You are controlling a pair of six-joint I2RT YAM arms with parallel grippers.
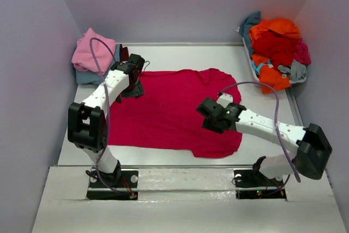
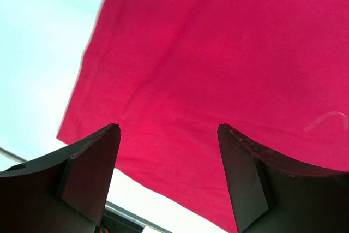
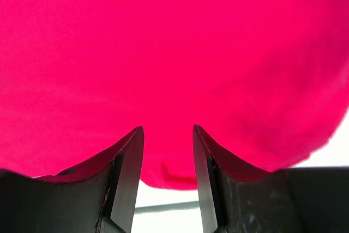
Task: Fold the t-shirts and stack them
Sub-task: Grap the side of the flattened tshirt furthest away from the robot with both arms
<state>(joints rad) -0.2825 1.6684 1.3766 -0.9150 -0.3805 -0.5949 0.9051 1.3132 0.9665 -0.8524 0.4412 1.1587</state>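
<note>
The white counter (image 1: 180, 53) fills the middle of the top view, with pale walls on three sides. A magenta-red tee (image 1: 169, 113) lies spread flat at its centre and covers most of the bare surface. Its long axis runs left to right across the frame, tilted a little so that the right end sits lower. The left end is a fairly straight edge, and the right end is rounded and lumpy. Which end holds the collar cannot be told.

In the upper right corner a loose heap (image 1: 275, 42) of orange, red, teal and grey tees lies crumpled against the wall. In the upper left corner sits a smaller stack (image 1: 92, 53), pink on top of dusty blue, close to the spread tee.

The left gripper (image 1: 132, 90) hangs over the tee's upper left corner, near the stack. In its wrist view the jaws stand wide apart with nothing between them. The dark fingers (image 2: 90, 173) frame the tee's straight edge and the white counter beside it.

The right gripper (image 1: 206, 115) is over the tee's right half, pointing left. Its jaws are parted by a narrower gap and pinch nothing. Through that gap the wrist view shows red cloth, with a cloth edge and a strip of counter just below.
</note>
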